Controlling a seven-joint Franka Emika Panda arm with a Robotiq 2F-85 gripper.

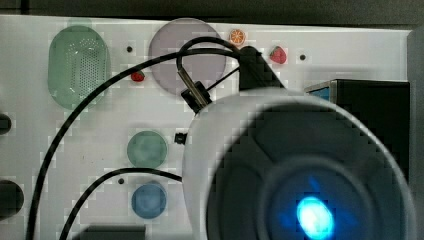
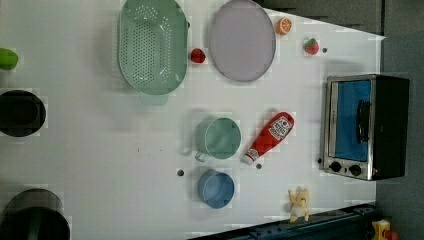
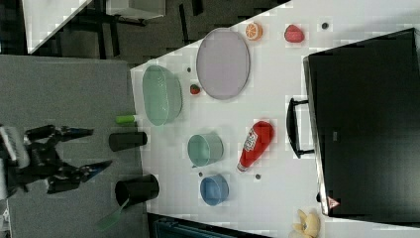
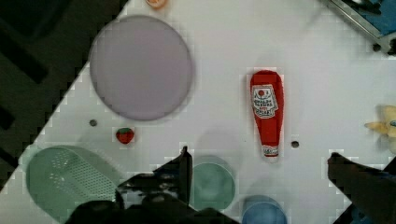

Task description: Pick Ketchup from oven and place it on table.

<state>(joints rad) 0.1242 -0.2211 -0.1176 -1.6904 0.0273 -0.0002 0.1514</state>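
The jaws (image 4: pixel 257 163) stand spread wide and hold nothing, high above the counter (image 4: pixel 219 112) and looking straight down on it. Nearest under them sit the green cup (image 4: pixel 212 183) and the blue cup (image 4: pixel 264 212), both close to the near end of the bottle. Between the two jaw tips and just beyond them lies the Ketchup (image 4: pixel 266 112), flat on its side on the bare white counter, cap end toward the jaws and base end away. It is not inside the oven (image 2: pixel 365 126), whose door looks closed in the left view; the bottle rests well apart from it, beside the green cup. So the placing appears already done, and the step in hand looks like a clean retreat. To do that well, the jaws should stay spread and rise straight, clear of the cups, so nothing nudges the bottle into a roll. Farther off are a small strawberry (image 4: pixel 125 135), the lilac plate (image 4: pixel 141 67) and the green colander (image 4: pixel 70 179); a yellow toy (image 4: pixel 384 125) lies off to the side, and an orange slice (image 4: pixel 156 3) sits at the far rim.
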